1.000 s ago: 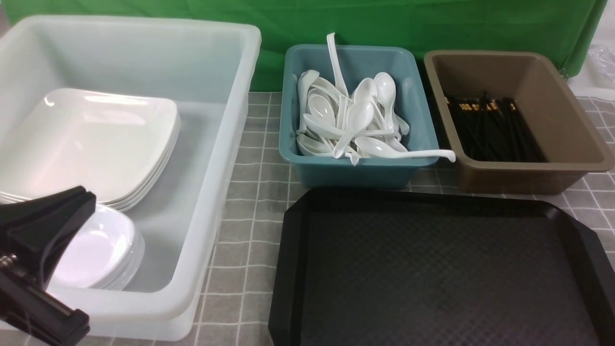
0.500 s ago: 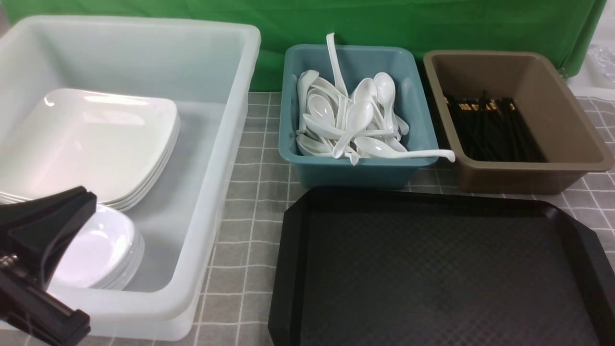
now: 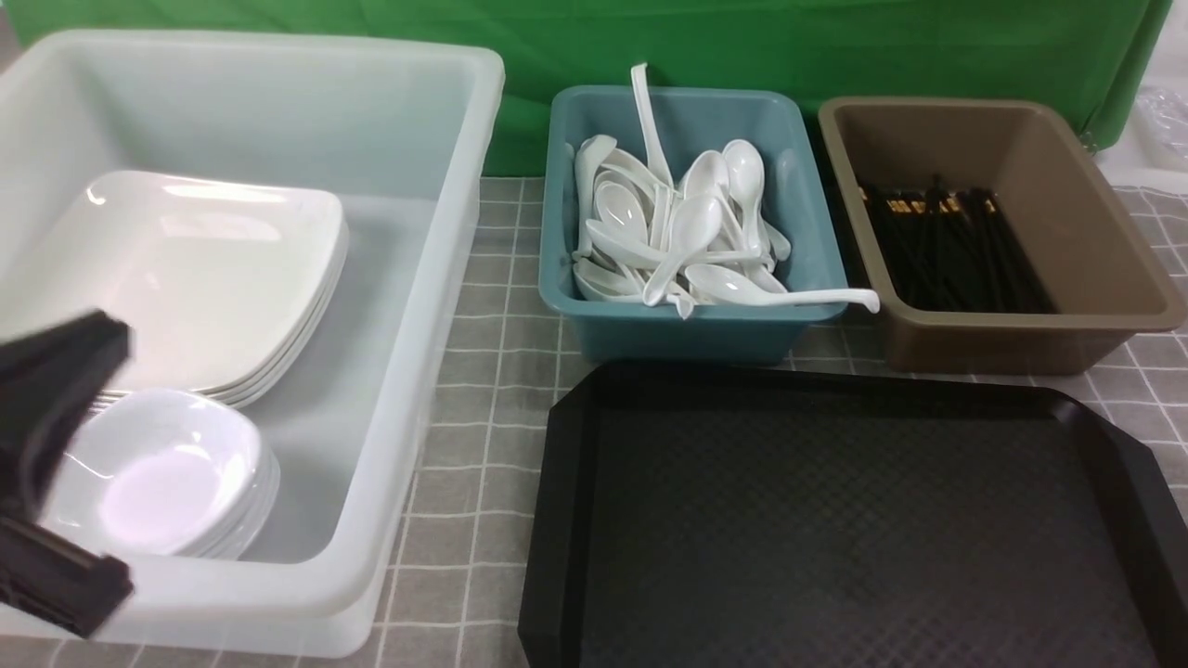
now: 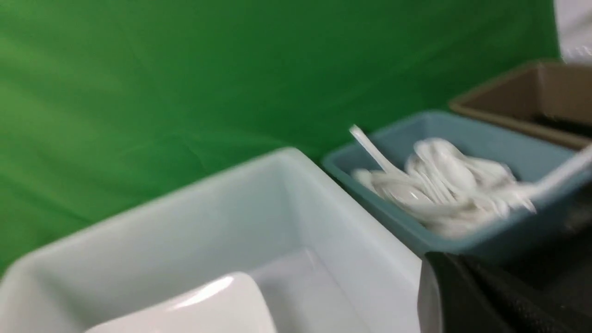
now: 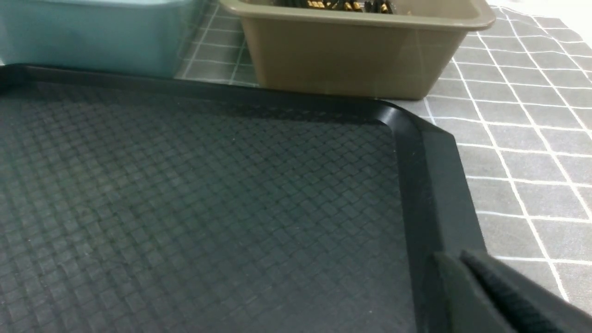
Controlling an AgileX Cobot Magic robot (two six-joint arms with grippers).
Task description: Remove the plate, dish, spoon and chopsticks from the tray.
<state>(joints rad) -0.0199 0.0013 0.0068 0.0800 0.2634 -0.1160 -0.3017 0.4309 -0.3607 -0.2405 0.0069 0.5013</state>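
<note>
The white tub [image 3: 408, 390] at the tabletop's left edge holds stacked plates [image 3: 186, 278] and dishes [image 3: 167, 473]; the teal tub [image 3: 687, 325] holds spoons [image 3: 687, 241]; the brown tub [image 3: 1021, 334] holds chopsticks [image 3: 947, 250]. The tray [image 3: 835, 520] sits bare. The left gripper [image 3: 56, 390] is closed, empty; the right gripper [image 5: 499, 291]: cannot tell.

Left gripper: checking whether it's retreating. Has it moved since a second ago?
Yes. The left gripper shifted left against the white bin, uncovering more stacked dishes.

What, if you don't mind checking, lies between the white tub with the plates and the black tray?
Only bare grey checked tablecloth lies between the white tub and the tray; nothing stands on that strip. The front view shows it.
</note>
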